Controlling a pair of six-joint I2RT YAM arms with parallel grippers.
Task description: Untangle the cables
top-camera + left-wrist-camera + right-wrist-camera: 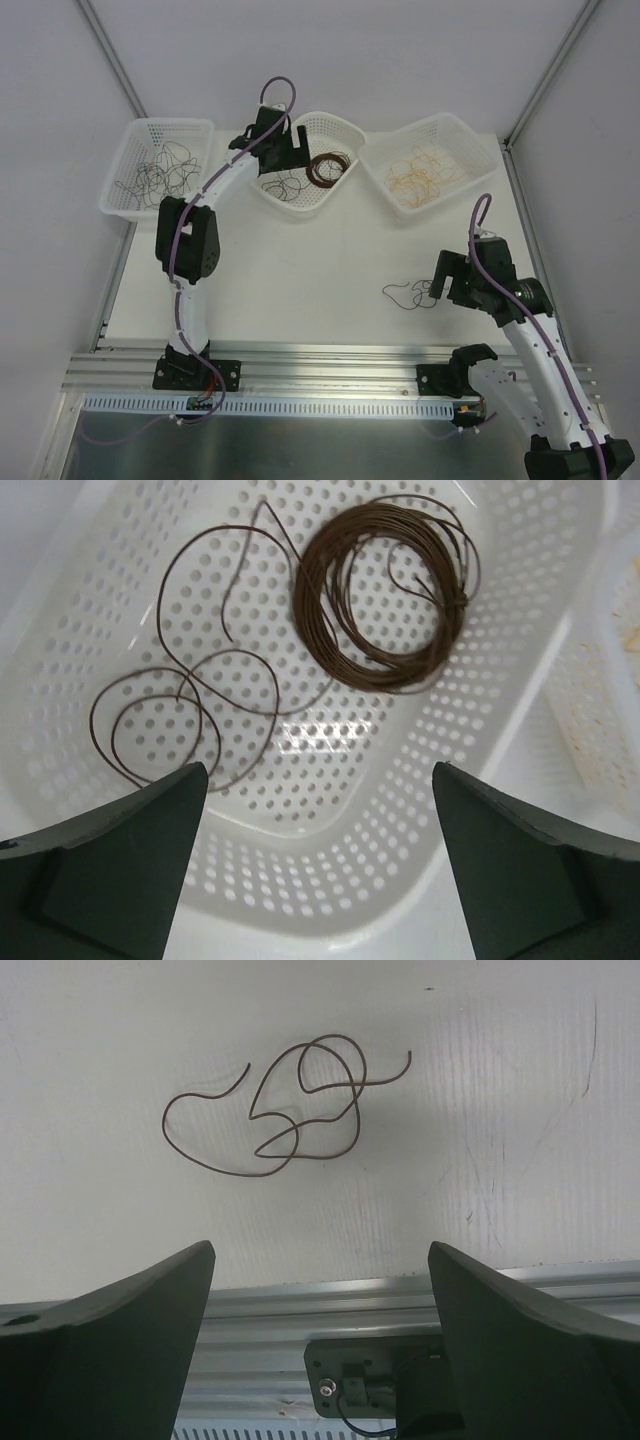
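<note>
A loose dark brown cable [408, 294] lies curled on the white table just left of my right gripper [445, 283]; it also shows in the right wrist view [290, 1110]. My right gripper [320, 1260] is open and empty, near the table's front edge. My left gripper [290, 150] hovers over the middle basket [300, 200], open and empty [320, 780]. In that basket lie a dark brown coil [385, 595] and a loose brown cable [185, 705]. Black cables [160, 175] fill the left basket [125, 205]; tan-orange cables [420, 175] fill the right basket [470, 135].
A metal rail [320, 365] runs along the table's near edge, with the arm bases bolted to it. Grey walls and frame posts enclose the table at the back and sides.
</note>
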